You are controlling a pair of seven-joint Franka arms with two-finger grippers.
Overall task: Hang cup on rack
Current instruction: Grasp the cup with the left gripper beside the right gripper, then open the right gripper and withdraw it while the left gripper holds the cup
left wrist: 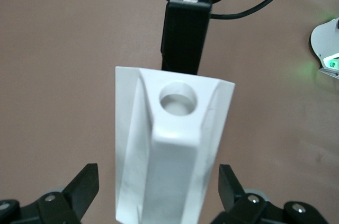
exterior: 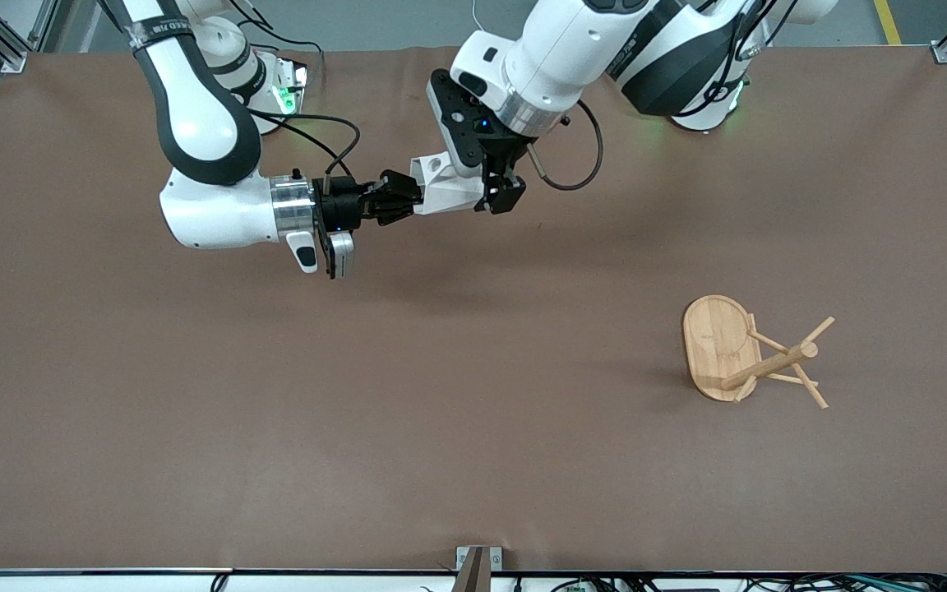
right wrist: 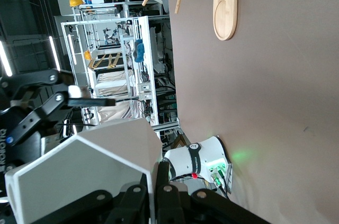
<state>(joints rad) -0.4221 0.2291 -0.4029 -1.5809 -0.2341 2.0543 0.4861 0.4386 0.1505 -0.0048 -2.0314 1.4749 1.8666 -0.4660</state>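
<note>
Across the brown table (exterior: 194,411), the two arms meet in the air over the part nearest their bases. Toward the left arm's end, nearer the front camera, stands the rack (exterior: 749,353), an oval wooden base with a round post and thin angled pegs; nothing hangs on it. It also shows in the right wrist view (right wrist: 225,7), well apart from both grippers.

Between the grippers, held on its side above the table, is the cup (exterior: 445,191), white and faceted. Whether anything is in it cannot be told. The right gripper (exterior: 395,200) is clamped on its rim, one finger inside the mouth, as the right wrist view shows (right wrist: 153,195). The left gripper (exterior: 500,196) comes down over the cup's narrow end with its fingers (left wrist: 82,187) spread apart on either side of the body, not touching it. In the left wrist view the cup (left wrist: 169,155) shows its flat tab handle (left wrist: 177,102) with the round hole facing the camera.
</note>
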